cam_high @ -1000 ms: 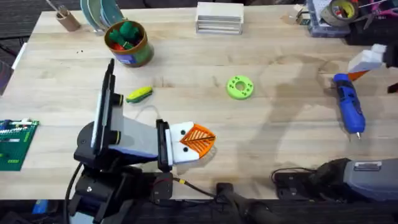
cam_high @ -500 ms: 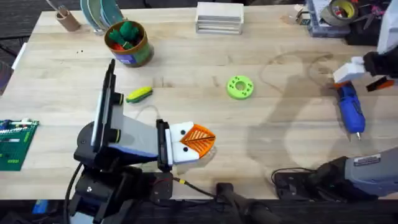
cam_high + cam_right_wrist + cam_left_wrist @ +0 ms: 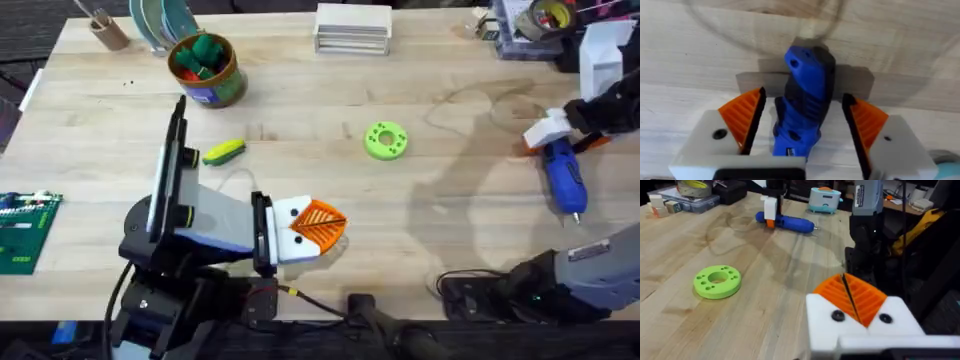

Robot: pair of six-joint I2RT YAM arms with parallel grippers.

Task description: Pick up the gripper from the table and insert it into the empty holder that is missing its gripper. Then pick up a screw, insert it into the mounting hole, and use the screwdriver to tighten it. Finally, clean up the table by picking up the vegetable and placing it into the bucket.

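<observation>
The left gripper [image 3: 318, 228] is resting low at the near edge of the table [image 3: 450, 200], its white fingers pressed together so that the two orange ribbed pads [image 3: 852, 296] are meeting along one dark seam; it is gripping nothing. Just beyond and to the outer side of those closed jaws, the yellow-and-green vegetable [image 3: 224, 151] is lying on the wood beside the left arm's upright link. Ahead of the jaws, farther across the table, the green ring-shaped disc [image 3: 717, 281] is lying flat, well apart from them.

Over on the right, the right gripper [image 3: 562, 132] is hanging over the rear end of the blue screwdriver [image 3: 803, 107], fingers spread wide. The screwdriver's body is sitting in the gap between the two orange pads [image 3: 745, 116], with daylight showing on either side, so the jaws are straddling it rather than squeezing it. In the overhead view the screwdriver's thin metal tip is pointing toward the near edge, away from the jaws, and the tool is lying on the table.

Farthest off, toward the back on the left, the golden-brown bucket [image 3: 232, 82] is standing upright with dark green and red toys [image 3: 205, 52] sitting inside it
</observation>
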